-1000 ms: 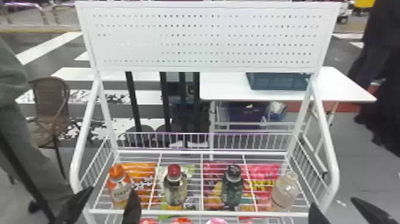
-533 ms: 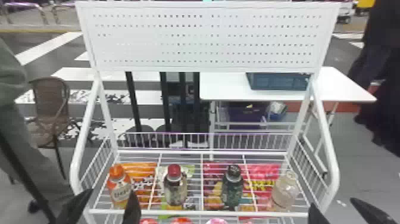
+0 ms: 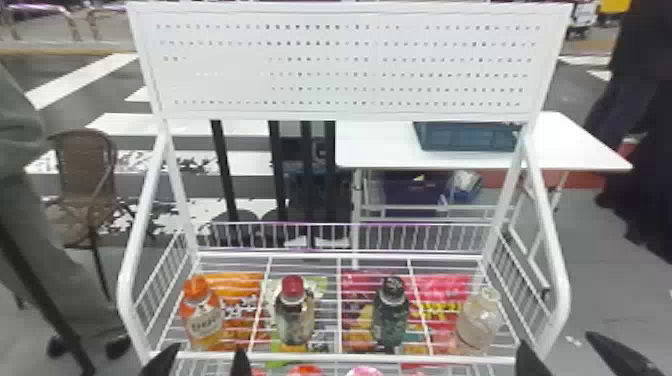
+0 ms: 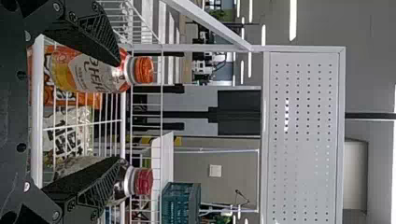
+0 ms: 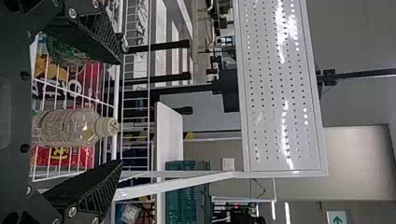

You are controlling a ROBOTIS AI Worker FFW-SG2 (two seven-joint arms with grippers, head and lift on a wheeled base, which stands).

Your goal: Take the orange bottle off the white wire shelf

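Your orange bottle [image 3: 202,322] stands upright at the left end of the white wire shelf [image 3: 430,358], seemingly untouched by your left gripper [image 3: 206,356], its fingers spread. Your right gripper [image 3: 557,346] has parted fingers too.

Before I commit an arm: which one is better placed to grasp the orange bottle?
Left, I'd judge. The orange bottle stands near the left end of the shelf, with the open left gripper just in front. The right gripper is at the opposite end, near the clear bottle.
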